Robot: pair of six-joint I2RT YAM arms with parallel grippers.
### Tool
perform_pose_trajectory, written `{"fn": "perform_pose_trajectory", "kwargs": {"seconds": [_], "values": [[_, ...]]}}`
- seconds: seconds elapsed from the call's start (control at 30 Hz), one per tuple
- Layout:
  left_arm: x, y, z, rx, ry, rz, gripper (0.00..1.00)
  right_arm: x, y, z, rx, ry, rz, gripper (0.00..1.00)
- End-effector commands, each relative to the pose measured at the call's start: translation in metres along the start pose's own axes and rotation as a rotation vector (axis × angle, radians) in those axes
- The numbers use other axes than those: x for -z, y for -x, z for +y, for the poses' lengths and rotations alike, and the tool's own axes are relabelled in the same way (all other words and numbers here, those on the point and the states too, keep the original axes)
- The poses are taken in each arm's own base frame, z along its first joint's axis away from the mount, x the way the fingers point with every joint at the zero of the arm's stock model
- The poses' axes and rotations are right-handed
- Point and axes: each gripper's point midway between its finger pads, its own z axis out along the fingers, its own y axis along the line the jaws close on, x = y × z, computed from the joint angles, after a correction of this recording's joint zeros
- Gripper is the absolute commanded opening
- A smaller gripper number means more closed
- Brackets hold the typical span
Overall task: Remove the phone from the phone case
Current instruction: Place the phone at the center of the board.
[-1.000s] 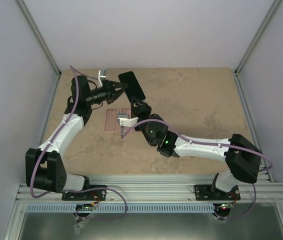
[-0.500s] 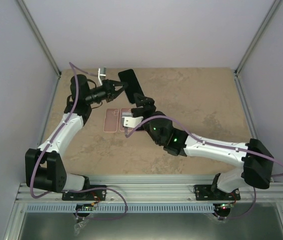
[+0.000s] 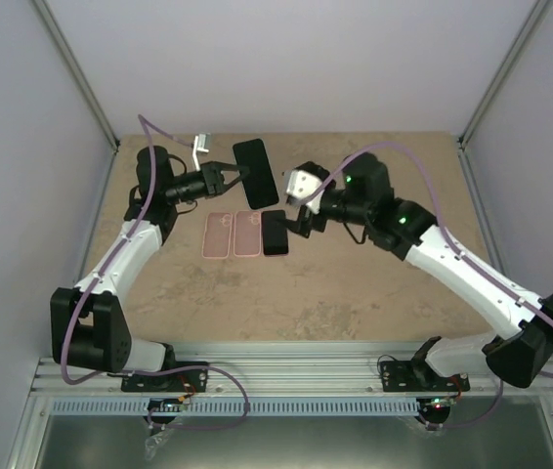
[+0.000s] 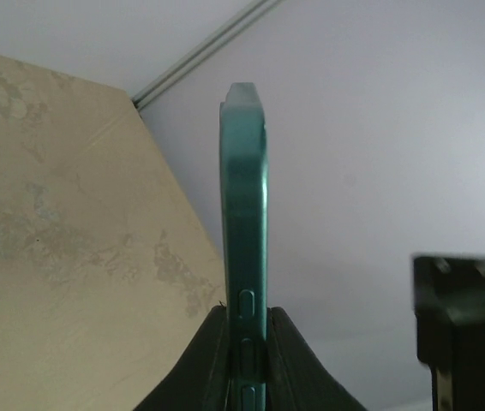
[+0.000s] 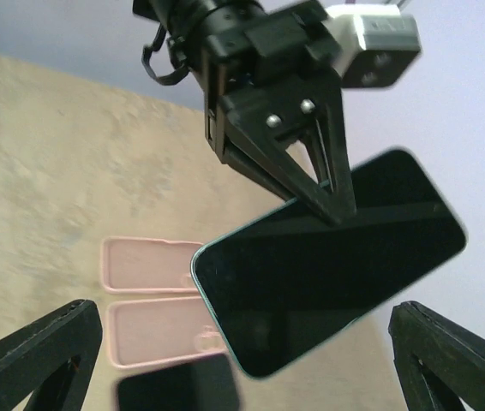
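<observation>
Phone edge-on in left claw, well clear of table.

Phone: glossy blk face, teal-green edge w/ matching side btns. L gripper blk. On table: outer case and middle case both pale pink, plain; flat item beside them blk, no pattern. Table beige/tan, mottled stone look w/ darker brown blotches. Walls pale lilac-grey, plain. L arm and R arm white + blk sections, purple cable; green lights on R arm. R gripper fingers blk. Front rail silver
</observation>
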Motion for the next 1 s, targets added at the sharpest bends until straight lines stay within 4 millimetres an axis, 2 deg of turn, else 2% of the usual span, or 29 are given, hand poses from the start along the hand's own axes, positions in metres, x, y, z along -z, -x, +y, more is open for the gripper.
{"fn": "perform_pose_trajectory", "kwargs": {"seconds": [0.0, 0.1, 0.17, 0.3, 0.47, 0.77, 0.97], "values": [[0.009, -0.011, -0.035, -0.207, -0.130, 0.039, 0.00, 0.027, 0.007, 0.001, -0.367, 0.202, -0.135, 0.93], [0.014, -0.020, -0.050, -0.256, -0.201, 0.050, 0.00, 0.037, -0.005, -0.020, -0.555, 0.229, -0.187, 0.90], [0.017, -0.026, -0.060, -0.289, -0.247, 0.048, 0.00, 0.041, -0.011, -0.025, -0.667, 0.269, -0.218, 0.86], [0.017, -0.034, -0.073, -0.322, -0.291, 0.062, 0.00, 0.038, -0.017, -0.024, -0.806, 0.351, -0.249, 0.81], [0.015, -0.035, -0.074, -0.331, -0.287, 0.057, 0.00, 0.033, -0.018, -0.017, -0.923, 0.443, -0.266, 0.78], [0.010, -0.047, -0.080, -0.336, -0.312, 0.082, 0.00, 0.017, -0.025, -0.018, -1.009, 0.487, -0.259, 0.63], [0.006, -0.054, -0.079, -0.338, -0.311, 0.105, 0.00, 0.009, -0.023, -0.008, -1.023, 0.521, -0.251, 0.52]]}}
